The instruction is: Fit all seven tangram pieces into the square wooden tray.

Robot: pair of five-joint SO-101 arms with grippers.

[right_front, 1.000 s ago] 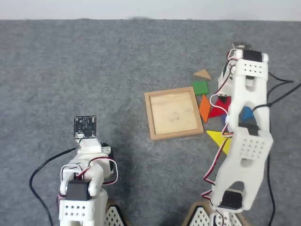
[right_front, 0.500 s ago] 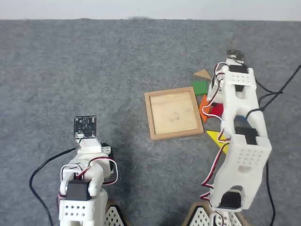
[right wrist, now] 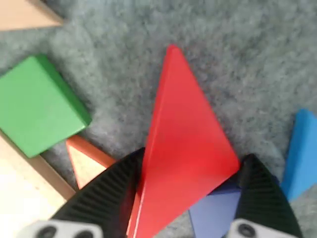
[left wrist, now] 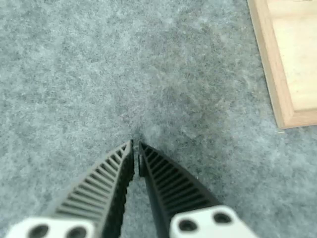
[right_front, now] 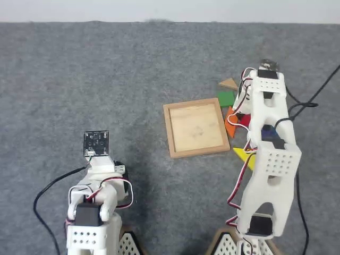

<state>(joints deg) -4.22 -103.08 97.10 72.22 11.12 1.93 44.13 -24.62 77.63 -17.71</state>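
- High view: square wooden tray (right_front: 195,129) lies flat on the grey counter (right_front: 106,69), with nothing in it. The pieces cluster at its 3 o'clock: tan triangle (right_front: 229,83) and green square (right_front: 226,99) toward 2, orange triangle (right_front: 230,125) beside the rim, yellow triangle (right_front: 244,154) toward 4. The right arm (right_front: 271,159) stands over the cluster.
- Left wrist view: left gripper (left wrist: 135,145), fingers together, holding nothing, above bare counter near a tray corner.
- Right wrist view: right gripper (right wrist: 192,159), fingers clamped on either side of the red triangle (right wrist: 183,129), which overlaps a violet piece (right wrist: 213,213). A blue piece (right wrist: 303,148) is just beside.

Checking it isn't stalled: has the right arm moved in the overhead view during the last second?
Yes. The right arm swung left, closer to the right edge of the square wooden tray.
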